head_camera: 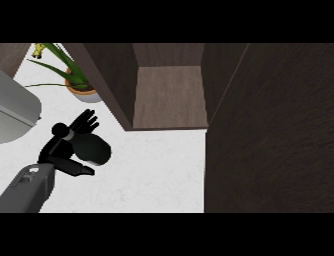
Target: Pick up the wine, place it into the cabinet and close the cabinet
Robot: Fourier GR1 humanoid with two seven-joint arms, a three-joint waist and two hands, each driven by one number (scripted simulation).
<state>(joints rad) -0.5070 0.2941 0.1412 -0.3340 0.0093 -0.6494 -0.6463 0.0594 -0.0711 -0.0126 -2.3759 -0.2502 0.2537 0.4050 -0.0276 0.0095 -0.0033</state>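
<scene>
The cabinet stands open on the white counter, showing a bare wooden shelf inside. Its dark door swings toward me and fills the right side of the view. I see the dark wine bottle on the counter, between the thumb and fingers of my left hand. My left hand rests open at the lower left, fingers pointing up, just left of the cabinet's front edge and holding nothing. My right hand does not show.
A large grey rounded appliance sits at the left edge. A potted green plant stands at the back left beside the cabinet's side wall. White counter lies in front of the cabinet.
</scene>
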